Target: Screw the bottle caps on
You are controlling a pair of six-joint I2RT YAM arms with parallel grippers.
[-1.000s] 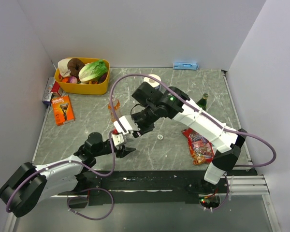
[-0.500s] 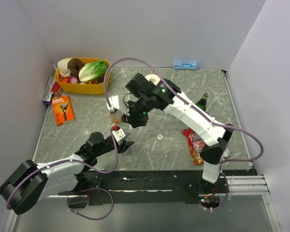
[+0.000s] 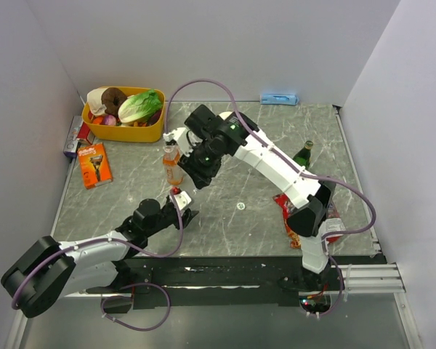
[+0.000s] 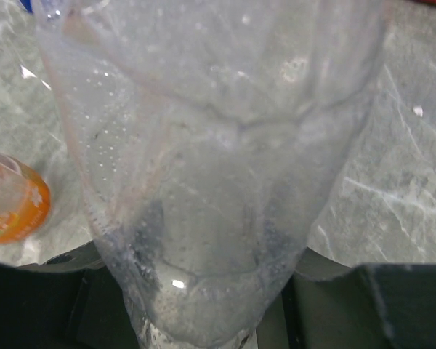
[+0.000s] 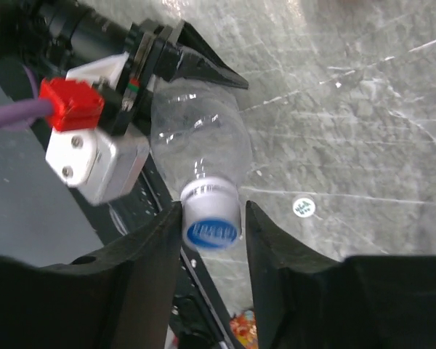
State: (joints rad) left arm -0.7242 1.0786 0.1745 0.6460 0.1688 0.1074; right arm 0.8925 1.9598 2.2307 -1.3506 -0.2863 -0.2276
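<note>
My left gripper (image 3: 184,214) is shut on the base of a small clear bottle (image 5: 200,134), which fills the left wrist view (image 4: 203,167). The bottle points up toward my right gripper (image 3: 192,182). A white cap with a blue top (image 5: 211,222) sits on the bottle's neck between my right fingers (image 5: 276,254). One finger touches the cap; the other stands a little off it. A round white marker lies flat on the table, also in the right wrist view (image 5: 303,208). The orange drink bottle (image 3: 172,164) stands upright just left of my right gripper.
A yellow basket of food (image 3: 131,134) sits at the back left, with an orange razor pack (image 3: 94,164) in front of it. A green bottle (image 3: 304,153) and a red snack bag (image 3: 299,218) lie on the right. A blue item (image 3: 278,98) is at the back wall.
My right arm has moved a little toward the back, and its wrist has turned over the bottle held by the left gripper. The left gripper has shifted slightly.
</note>
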